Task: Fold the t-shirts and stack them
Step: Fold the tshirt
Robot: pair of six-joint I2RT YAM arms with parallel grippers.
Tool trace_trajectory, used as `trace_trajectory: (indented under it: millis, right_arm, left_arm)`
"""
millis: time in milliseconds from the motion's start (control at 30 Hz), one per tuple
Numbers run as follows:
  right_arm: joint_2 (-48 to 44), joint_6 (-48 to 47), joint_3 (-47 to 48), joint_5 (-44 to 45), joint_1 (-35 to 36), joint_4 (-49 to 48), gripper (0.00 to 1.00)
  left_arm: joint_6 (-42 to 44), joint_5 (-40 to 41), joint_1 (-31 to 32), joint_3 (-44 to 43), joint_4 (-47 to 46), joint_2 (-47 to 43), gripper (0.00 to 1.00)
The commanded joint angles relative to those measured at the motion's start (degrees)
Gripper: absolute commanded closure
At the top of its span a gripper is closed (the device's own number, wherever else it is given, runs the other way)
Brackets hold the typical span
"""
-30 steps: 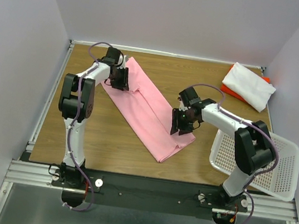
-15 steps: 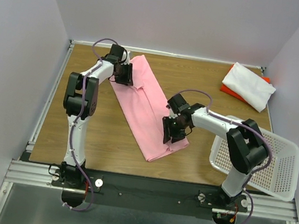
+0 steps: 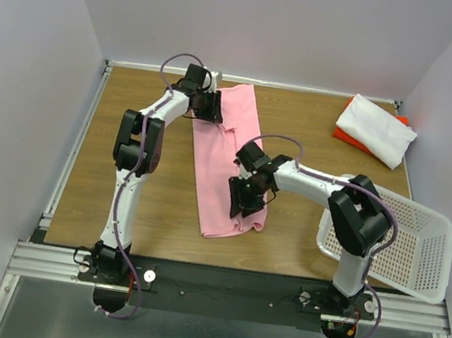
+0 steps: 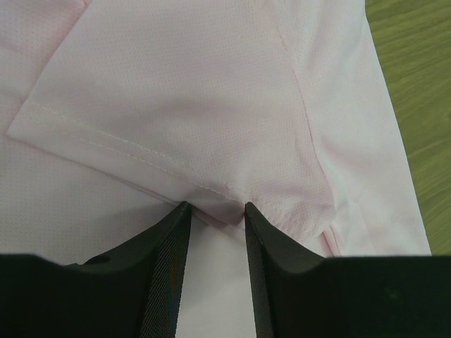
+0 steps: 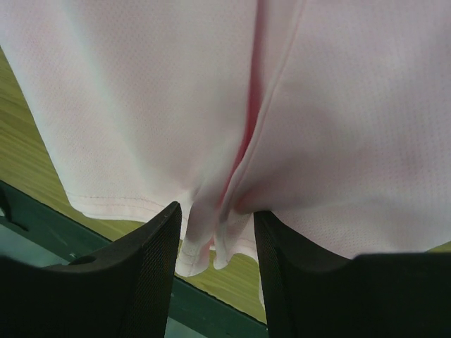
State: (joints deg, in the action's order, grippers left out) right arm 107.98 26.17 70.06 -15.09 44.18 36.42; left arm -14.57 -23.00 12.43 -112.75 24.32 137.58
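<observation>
The left claw [image 3: 216,106] is part open, pressing on the pink t-shirt [image 3: 225,148], right up at its far end, close to the back edge of the table [image 3: 120,191]. The wrist view makes it plain: two black fingers [image 4: 165,260] stand apart on the cloth just below a stitched sleeve hem, and the fabric shows in the gap between them.

Over to the right claw [image 3: 239,205], and that one is part open too. It presses on the same shirt at the near end, on its right-hand edge. From its wrist camera a bunched pleat of pink runs straight down between the fingers, hem stitching shows on the left, and a strip of wood is visible beneath.

The shirt lies as a long narrow band on the wood, running far to near between the two claws. It is plain fine-mesh pink.

In the far right corner the white t-shirt [image 3: 377,128] sits folded on top of the orange-red t-shirt [image 3: 341,137], with only an orange rim peeking out. The white perforated basket [image 3: 421,258] is at the near right, well apart from the pink shirt.
</observation>
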Motion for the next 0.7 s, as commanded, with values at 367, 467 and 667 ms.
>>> trace_trajectory:
  millis: [367, 467, 667]
  right_arm:
    - [3.5, 1.0, 3.3, -3.3, 2.6, -1.4, 0.46]
    - [0.0, 2.0, 2.5, -2.8, 2.6, -0.7, 0.45]
    - [-8.9, 6.9, 1.3, 1.9, 2.6, 3.1, 0.39]
  left_arm:
    - [-1.0, -7.4, 1.5, -8.5, -0.8, 7.0, 0.55]
    - [-1.4, -8.0, 1.5, -9.4, -1.4, 6.0, 0.55]
    - [-1.9, -9.3, 1.6, -9.2, -2.1, -0.2, 0.55]
